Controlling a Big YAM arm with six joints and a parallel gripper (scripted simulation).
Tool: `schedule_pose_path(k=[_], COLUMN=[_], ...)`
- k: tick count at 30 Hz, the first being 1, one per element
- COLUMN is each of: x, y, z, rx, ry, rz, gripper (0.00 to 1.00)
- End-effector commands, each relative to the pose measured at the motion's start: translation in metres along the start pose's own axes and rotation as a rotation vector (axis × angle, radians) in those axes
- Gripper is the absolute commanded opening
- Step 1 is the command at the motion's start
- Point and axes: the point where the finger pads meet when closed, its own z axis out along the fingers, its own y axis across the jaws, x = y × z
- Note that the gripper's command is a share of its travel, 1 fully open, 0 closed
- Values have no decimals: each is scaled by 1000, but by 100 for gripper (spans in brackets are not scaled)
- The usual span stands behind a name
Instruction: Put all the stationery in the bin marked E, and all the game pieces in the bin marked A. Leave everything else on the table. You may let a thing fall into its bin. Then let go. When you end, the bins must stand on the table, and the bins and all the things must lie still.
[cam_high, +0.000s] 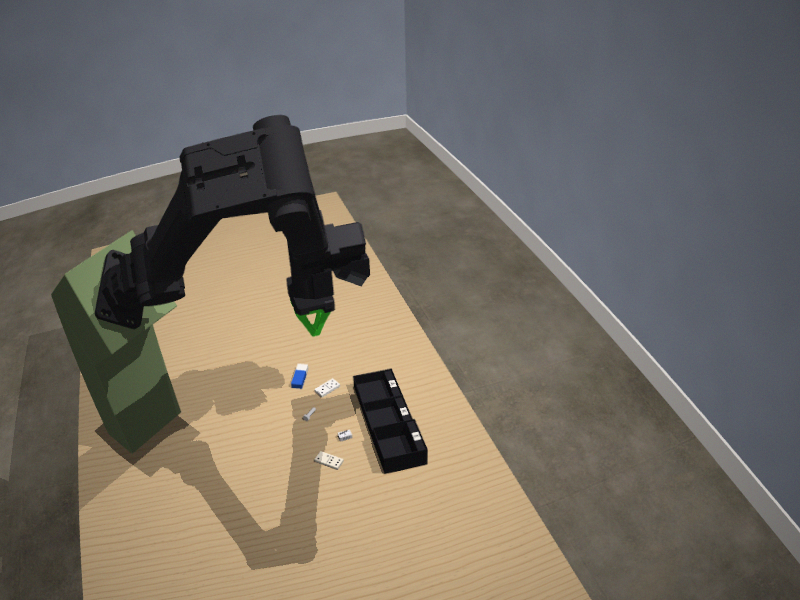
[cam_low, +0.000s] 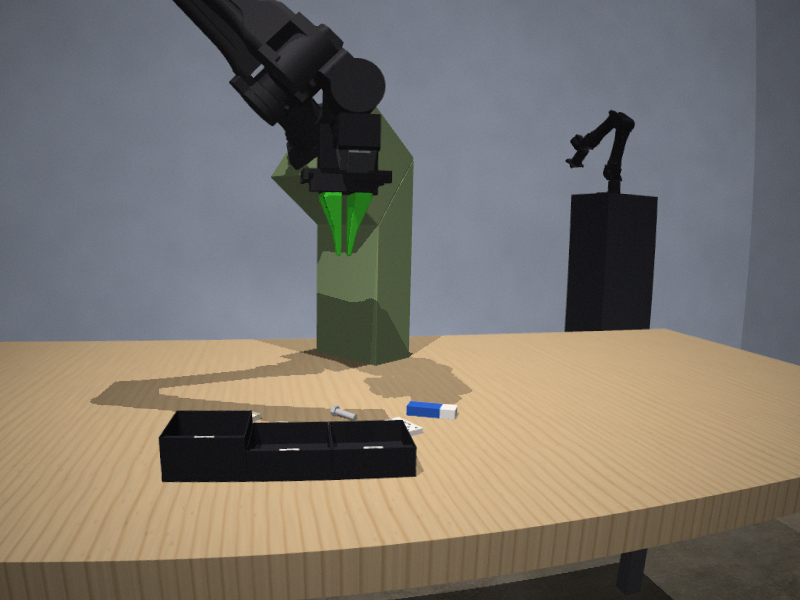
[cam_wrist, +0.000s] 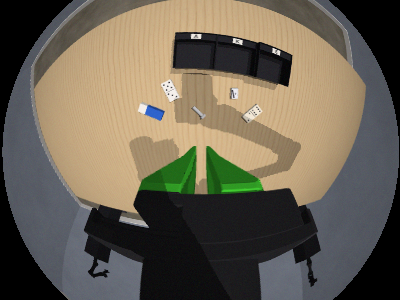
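Observation:
My gripper (cam_high: 315, 332) (cam_low: 343, 251) (cam_wrist: 200, 150) has green fingers, is slightly open with nothing in it, and hangs high above the table, pointing down. A blue and white eraser (cam_high: 299, 375) (cam_low: 431, 408) (cam_wrist: 151, 110) lies below it. Next to the eraser lies a white domino (cam_high: 326, 386) (cam_low: 408, 424) (cam_wrist: 170, 89). A second domino (cam_high: 328, 459) (cam_wrist: 252, 113) and a small white game piece (cam_high: 344, 435) (cam_wrist: 234, 93) lie further on. Three black bins in a row (cam_high: 403, 461) (cam_low: 290, 465) (cam_wrist: 215, 56) stand beside them; their labels are too small to read.
A grey bolt (cam_high: 308, 413) (cam_low: 343, 412) (cam_wrist: 198, 112) lies between the dominoes. The arm's green pedestal (cam_high: 116, 387) (cam_low: 368, 290) stands at the table's back. A black pedestal (cam_low: 610, 258) with a small arm stands beyond the table.

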Motion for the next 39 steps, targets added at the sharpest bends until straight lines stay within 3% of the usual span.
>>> schedule_pose_path(k=[1, 11, 13, 39], x=[1, -3, -13, -94], y=[6, 2, -12, -148], z=[0, -2, 14, 132], rx=[-3, -2, 3, 0], ry=[-8, -11, -6, 11], rz=[9, 9, 107, 69], gripper=[10, 10, 10, 10])
